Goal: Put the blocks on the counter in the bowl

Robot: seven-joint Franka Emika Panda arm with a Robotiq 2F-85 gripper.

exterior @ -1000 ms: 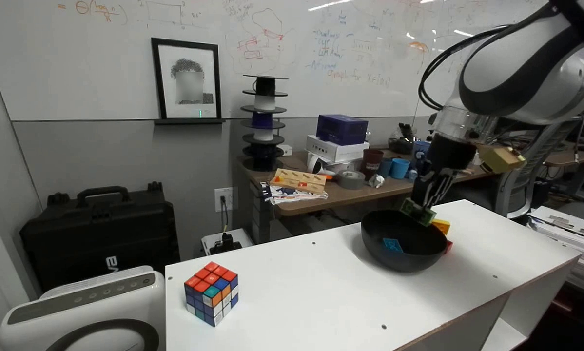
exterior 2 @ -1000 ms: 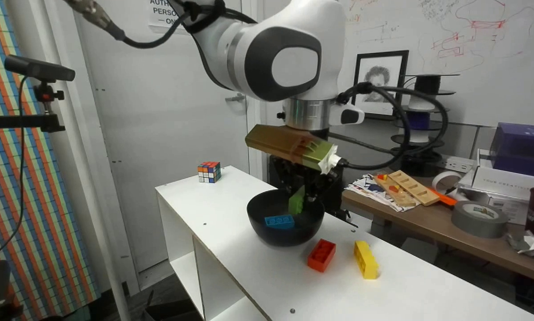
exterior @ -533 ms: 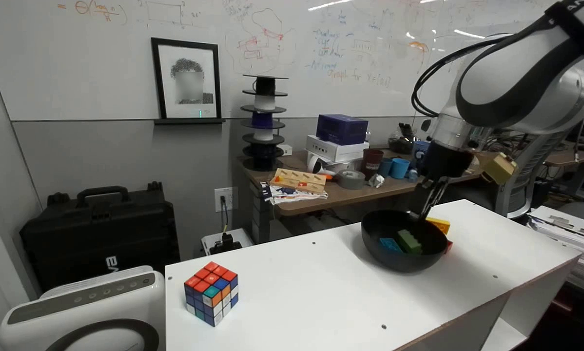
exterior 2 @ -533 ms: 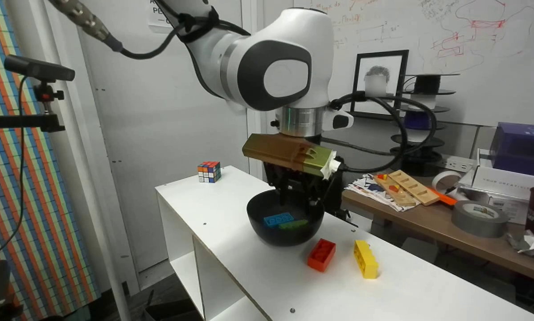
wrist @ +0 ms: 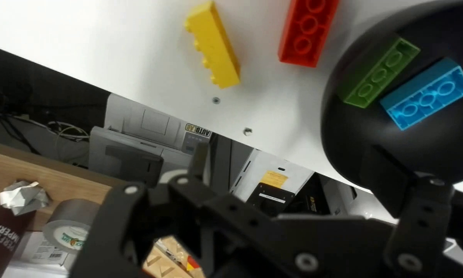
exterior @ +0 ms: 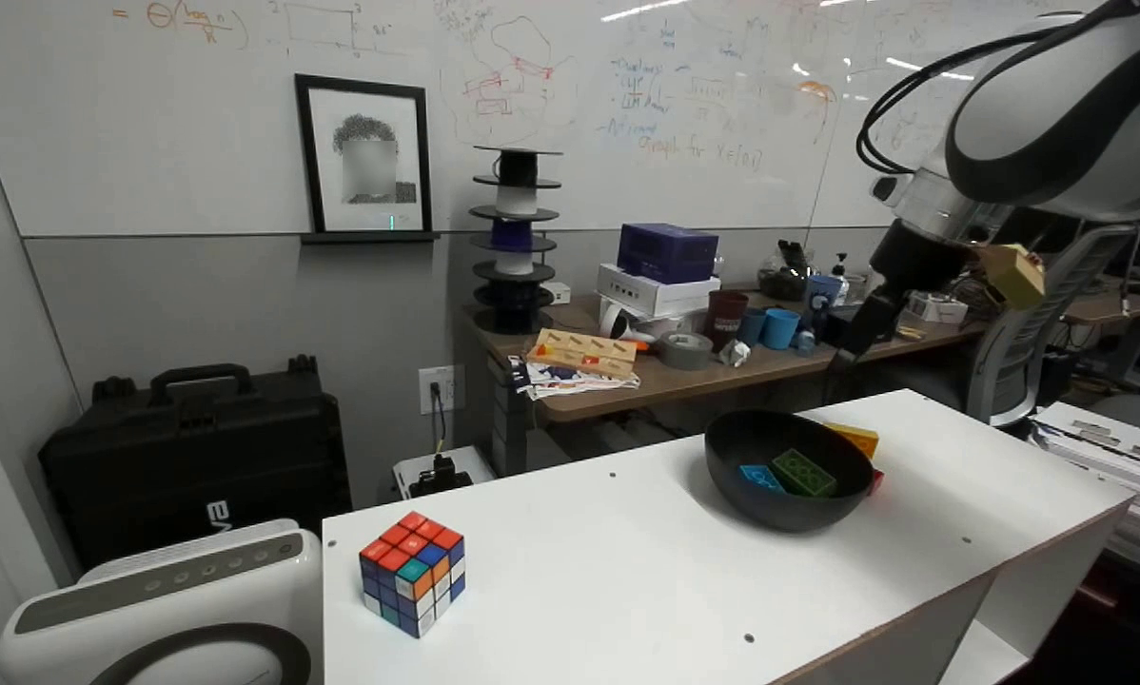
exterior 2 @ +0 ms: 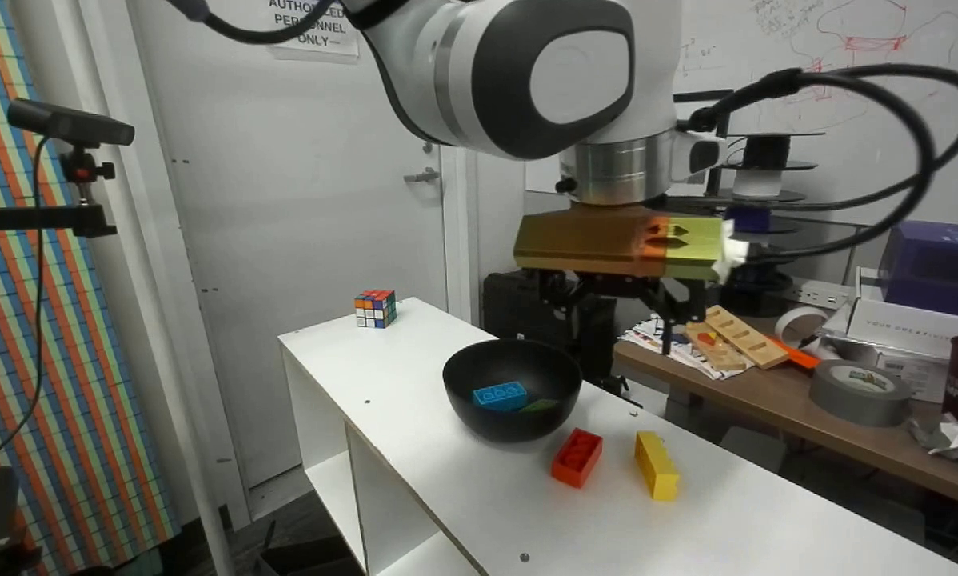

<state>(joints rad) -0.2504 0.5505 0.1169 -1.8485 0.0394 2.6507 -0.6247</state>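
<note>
Wrist view puts you at halfway: two in, two to go, as far as is visible. Blue block (wrist: 426, 98) and green block (wrist: 378, 76) lie close together in the bowl (wrist: 432, 148), undersides showing; both exterior views agree, so you can call those done. Left on the counter (wrist: 278, 110): red block (wrist: 308, 34), just beside the bowl but apart from it, hollow side up, and yellow block (wrist: 216, 48), a bit farther out, on its side with studs facing away from red. Claw (wrist: 291, 170) is spread wide with nothing between the fingers, so you're free to take either. It hangs above and apart from everything, and looks to be over the counter edge nearest the desk (exterior 2: 767, 396) rather than over any block. From the wrist, both loose blocks sit ahead of the fingertips: yellow roughly in line with the finger farther from the bowl, red about mid-gap, its far end out of view. You'd need to shift in over the counter, then drop. Red looks the tighter pick since the bowl wall is close; yellow has more room. Puzzle cube (exterior 2: 376, 310) at the counter end beyond the bowl isn't one of yours; leave it.
</note>
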